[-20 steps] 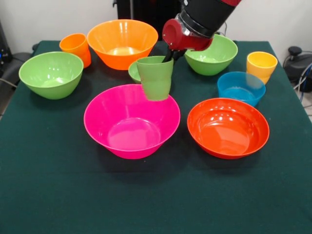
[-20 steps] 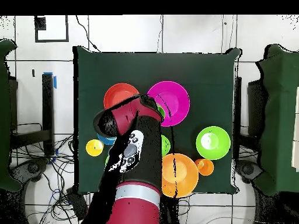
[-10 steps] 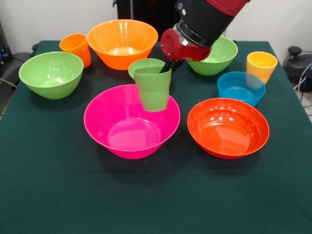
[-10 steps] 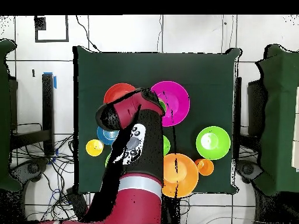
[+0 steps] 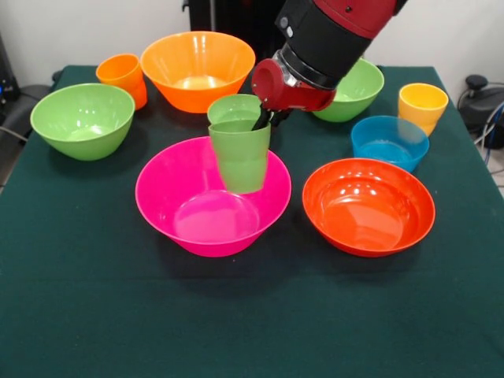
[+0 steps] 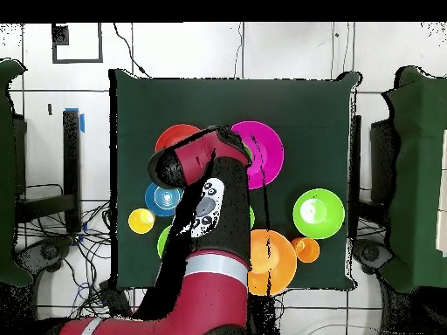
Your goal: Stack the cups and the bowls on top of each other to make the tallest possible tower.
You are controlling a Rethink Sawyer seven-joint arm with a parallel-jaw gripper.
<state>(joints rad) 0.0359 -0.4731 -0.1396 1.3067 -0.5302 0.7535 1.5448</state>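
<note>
Green glossy plastic cup (image 5: 240, 156) hangs over the large pink flared plastic bowl (image 5: 169, 201), pinched at its rim by the closed gripper (image 5: 262, 120); next, I judge, lower and release.

White wall (image 5: 79, 31); dark green tablecloth (image 5: 252, 323); possibly tiled floor (image 6: 288, 48).

I see a green cup (image 5: 241, 157) over my pink bowl (image 5: 206, 213), a red-orange bowl (image 5: 368, 206), and a dark green tabletop (image 5: 252, 315).
</note>
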